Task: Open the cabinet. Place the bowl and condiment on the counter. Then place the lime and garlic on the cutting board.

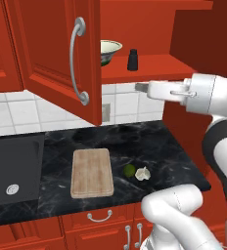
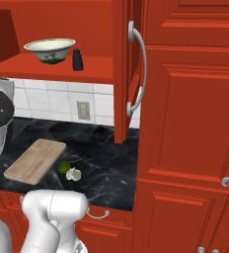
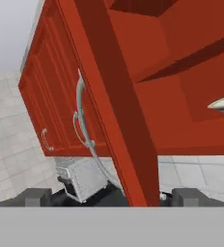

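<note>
Both doors of the red wall cabinet [image 1: 56, 53] stand open. On its shelf sit the cream bowl [image 1: 110, 49] with a green pattern and, to its right, a small dark condiment bottle [image 1: 132, 59]; both appear again in the right base view, bowl [image 2: 50, 49] and condiment [image 2: 77, 60]. My gripper [image 1: 139, 88] hangs just below the shelf's front edge, pointing left, open and holding nothing. In the hand view the gripper [image 3: 111, 198] faces the left door's edge [image 3: 119, 120] and silver handle [image 3: 82, 120]. On the black counter [image 1: 174, 151] lie the wooden cutting board [image 1: 91, 172], the lime [image 1: 129, 170] and the garlic [image 1: 143, 174].
A dark sink basin [image 1: 12, 166] lies left of the board. The open right door [image 2: 120, 74] juts out edge-on beside a tall red cupboard [image 2: 190, 123]. White tiles with a wall socket [image 2: 83, 110] back the counter. Low red drawers [image 1: 100, 217] sit under it.
</note>
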### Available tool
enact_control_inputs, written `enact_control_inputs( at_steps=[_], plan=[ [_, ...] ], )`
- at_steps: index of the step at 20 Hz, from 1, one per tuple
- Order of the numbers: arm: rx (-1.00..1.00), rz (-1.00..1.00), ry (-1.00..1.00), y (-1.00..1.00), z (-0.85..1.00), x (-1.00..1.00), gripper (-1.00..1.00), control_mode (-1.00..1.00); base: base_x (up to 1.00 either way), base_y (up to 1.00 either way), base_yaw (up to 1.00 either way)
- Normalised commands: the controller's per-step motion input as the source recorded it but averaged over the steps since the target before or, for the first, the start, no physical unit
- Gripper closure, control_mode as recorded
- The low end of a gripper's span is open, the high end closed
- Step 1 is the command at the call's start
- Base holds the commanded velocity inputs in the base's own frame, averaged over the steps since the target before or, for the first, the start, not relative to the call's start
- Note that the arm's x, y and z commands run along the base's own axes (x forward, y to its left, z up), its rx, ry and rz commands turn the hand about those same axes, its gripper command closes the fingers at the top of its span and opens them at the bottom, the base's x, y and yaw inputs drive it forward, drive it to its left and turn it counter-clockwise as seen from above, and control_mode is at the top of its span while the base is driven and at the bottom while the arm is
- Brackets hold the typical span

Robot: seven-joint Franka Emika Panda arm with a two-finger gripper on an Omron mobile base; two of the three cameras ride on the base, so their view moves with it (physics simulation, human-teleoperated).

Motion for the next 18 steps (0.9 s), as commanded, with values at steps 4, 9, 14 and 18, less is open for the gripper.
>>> enact_control_inputs(
  at_steps=[4,9,14,18],
  plan=[
    [0.33,0.00,0.24,-0.03,0.00,0.10,-1.00,-1.00,0.00,0.00,0.00],
    [0.26,0.00,0.33,0.07,0.00,0.59,-1.00,-1.00,0.00,0.00,0.00],
    [0.22,0.00,0.39,0.00,0.01,0.41,-1.00,-1.00,0.00,0.00,0.00],
    [0.02,0.05,0.39,0.57,-0.29,0.39,-1.00,-1.00,0.00,0.00,0.00]
  ],
)
